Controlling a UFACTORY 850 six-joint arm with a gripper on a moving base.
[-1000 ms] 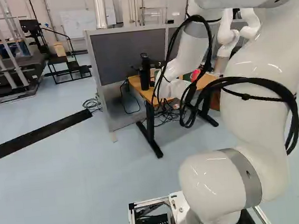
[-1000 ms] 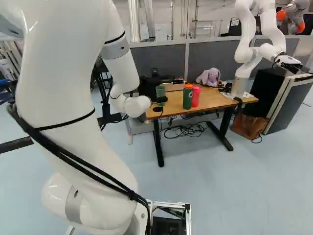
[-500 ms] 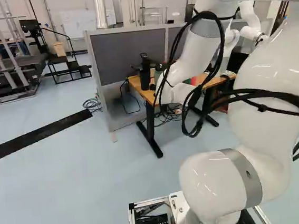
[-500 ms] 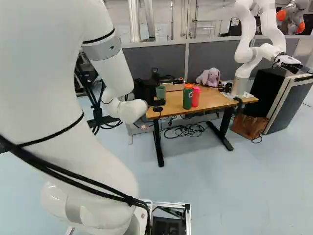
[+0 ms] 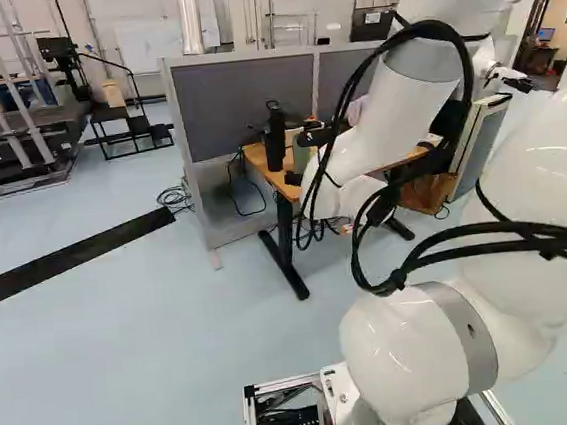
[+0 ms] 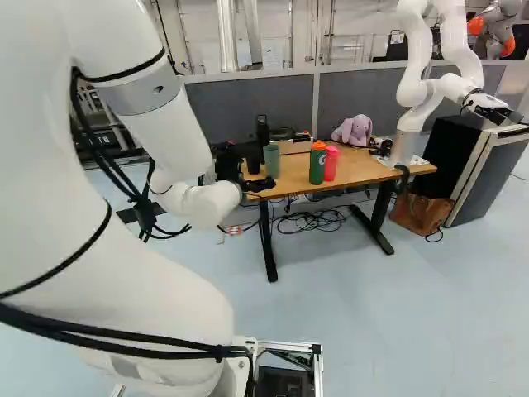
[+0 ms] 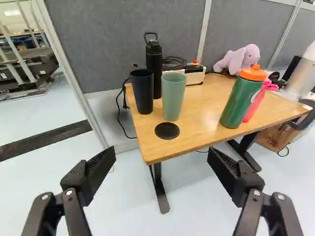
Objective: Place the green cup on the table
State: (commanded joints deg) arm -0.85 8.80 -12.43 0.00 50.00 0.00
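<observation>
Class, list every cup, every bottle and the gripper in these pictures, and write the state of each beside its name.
Green cup: upright on the table, no lid, not gripped.
Dark blue cup: upright, no lid.
Black bottle: upright, lid on, carry loop raised.
Green bottle: upright, orange lid on.
Pink bottle: upright, lid on, partly hidden.
Gripper: open, nothing between its fingers.
</observation>
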